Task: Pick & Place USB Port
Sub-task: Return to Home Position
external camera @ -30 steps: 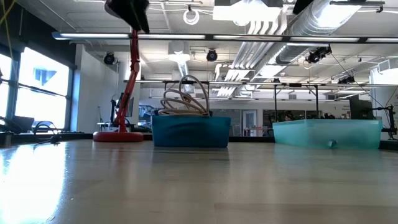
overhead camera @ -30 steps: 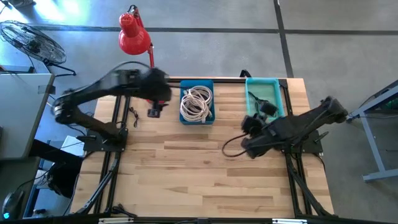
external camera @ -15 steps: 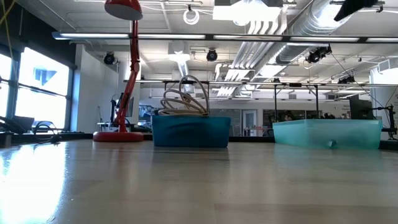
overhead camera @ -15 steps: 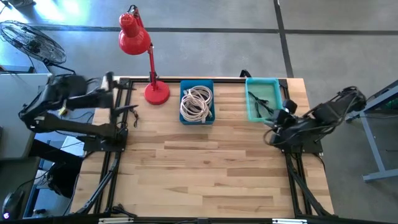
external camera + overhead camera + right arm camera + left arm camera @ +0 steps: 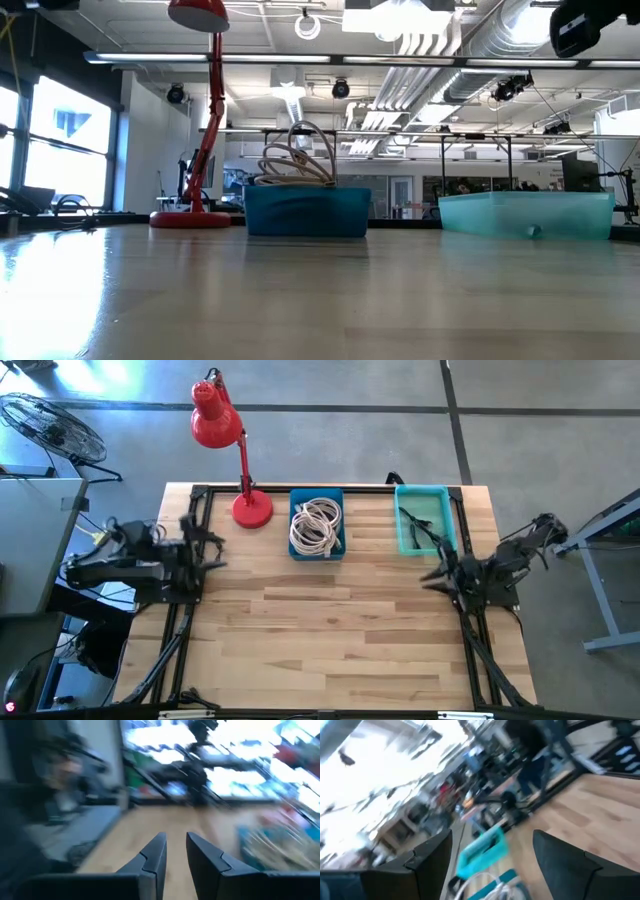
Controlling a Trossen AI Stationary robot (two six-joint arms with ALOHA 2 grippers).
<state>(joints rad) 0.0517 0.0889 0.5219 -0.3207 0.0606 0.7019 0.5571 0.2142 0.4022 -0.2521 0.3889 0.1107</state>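
1. Wooden worktop (image 5: 320, 630) fills my overhead view, bare across its middle. Along its far edge stand a red lamp (image 5: 240, 455), the blue bin (image 5: 317, 493) and the green bin (image 5: 421, 489), each apart from its neighbour.
2. The task's things are binned. A pale cable coil (image 5: 316, 525) sits inside the blue bin, its loops rising above the rim in the low view. A dark cable (image 5: 415, 525) lies in the green bin.
3. My main worry is the right claw (image 5: 438, 568). It sits just beside the green bin's near corner, where the dark cable runs closest to the rim. A careless swing while I fold that arm home could hook the cable and drag it out, or nudge the bin.
4. The left claw (image 5: 208, 550) is high over the worktop's left edge, near its arm's base, above frame rails and loose wiring. Spread this wide, it could snag there if lowered.
5. In the left wrist view that claw's fingers stand well apart. It holds nothing and touches nothing I can see.
6. In the right wrist view the fingers show only a slim gap between them, and the claw is empty.
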